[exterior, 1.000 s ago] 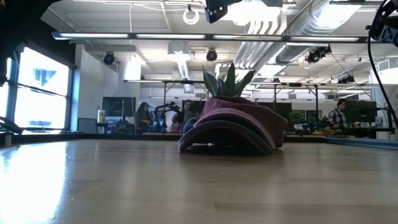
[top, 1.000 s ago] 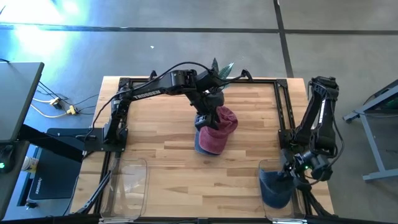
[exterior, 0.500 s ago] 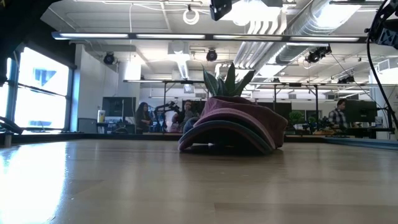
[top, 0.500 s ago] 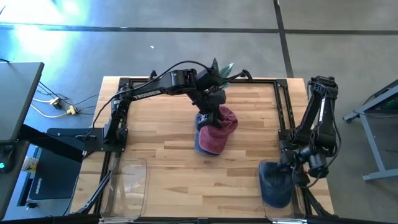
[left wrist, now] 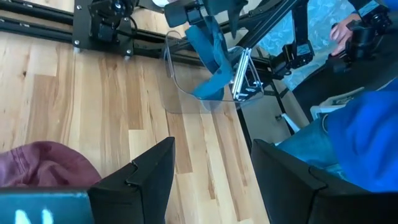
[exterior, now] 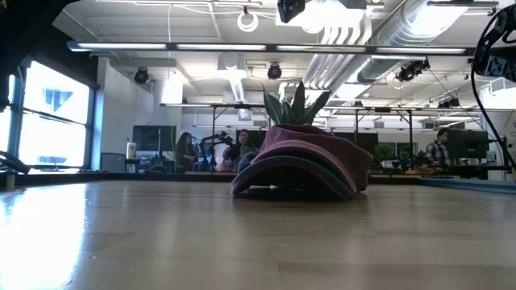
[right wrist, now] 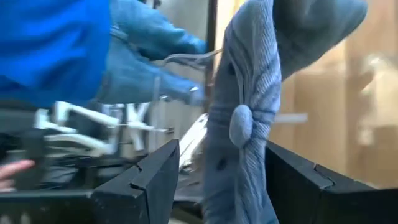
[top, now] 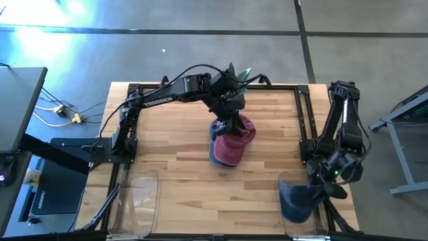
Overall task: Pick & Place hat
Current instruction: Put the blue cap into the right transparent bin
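A maroon hat (top: 235, 136) lies on top of a blue-grey hat (top: 215, 155) at the table's middle; the low view shows the maroon hat (exterior: 314, 149) stacked on the darker hat (exterior: 290, 173). My left gripper (top: 234, 119) hangs open well above them with nothing between its fingers (left wrist: 149, 174). Another blue hat (top: 295, 199) sits in the clear bin (top: 283, 179) at the near right. My right gripper (top: 329, 187) is open beside it, and that blue hat (right wrist: 249, 93), with its top button (right wrist: 240, 124), stands between its spread fingers. My right gripper has its fingers spread on either side of the blue hat's crown (right wrist: 245, 168). I cannot tell whether either finger touches the cloth. The hat rests in the bin, not lifted.
A second clear bin (top: 137, 194) stands at the near left. A potted plant (top: 238, 72) is at the far edge, behind the stacked hats. Black frame rails (top: 304, 120) run along the sides. A person in blue (left wrist: 367, 137) is beyond the near edge.
My right gripper has opened and let go of the blue hat, which now lies in the near-right bin, and it has drawn back a little toward the right edge. My left gripper has tipped slightly upward above the stacked hats.
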You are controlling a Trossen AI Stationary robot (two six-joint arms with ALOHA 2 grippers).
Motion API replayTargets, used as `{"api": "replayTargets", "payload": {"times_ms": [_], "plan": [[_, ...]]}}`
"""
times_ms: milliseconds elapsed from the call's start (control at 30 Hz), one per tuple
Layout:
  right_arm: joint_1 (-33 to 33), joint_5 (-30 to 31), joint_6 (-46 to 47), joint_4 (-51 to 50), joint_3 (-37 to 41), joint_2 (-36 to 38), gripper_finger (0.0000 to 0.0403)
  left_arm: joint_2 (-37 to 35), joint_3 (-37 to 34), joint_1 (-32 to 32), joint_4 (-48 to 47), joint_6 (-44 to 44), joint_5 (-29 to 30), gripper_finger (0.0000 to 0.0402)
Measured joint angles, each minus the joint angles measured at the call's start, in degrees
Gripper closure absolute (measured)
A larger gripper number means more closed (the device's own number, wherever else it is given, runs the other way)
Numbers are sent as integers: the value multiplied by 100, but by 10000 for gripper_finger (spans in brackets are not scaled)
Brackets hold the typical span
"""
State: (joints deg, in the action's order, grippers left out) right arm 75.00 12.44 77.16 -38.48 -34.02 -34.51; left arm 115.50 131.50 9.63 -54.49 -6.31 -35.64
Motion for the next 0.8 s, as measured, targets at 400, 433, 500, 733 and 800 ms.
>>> {"api": "replayTargets", "payload": {"times_ms": [400,433,500,733,800], "plan": [[0,-309,383,219,-99,674,227,0,0,0,49,3,-53,193],[0,-128,361,219,-169,713,233,0,0,2,51,18,-101,193],[-4,28,406,105,-340,748,245,0,0,2,53,49,-131,193],[0,-942,1365,-1226,-577,689,308,0,0,2,34,64,-128,193],[0,-1050,1436,-1429,-565,663,332,0,0,0,31,66,-128,193]]}}
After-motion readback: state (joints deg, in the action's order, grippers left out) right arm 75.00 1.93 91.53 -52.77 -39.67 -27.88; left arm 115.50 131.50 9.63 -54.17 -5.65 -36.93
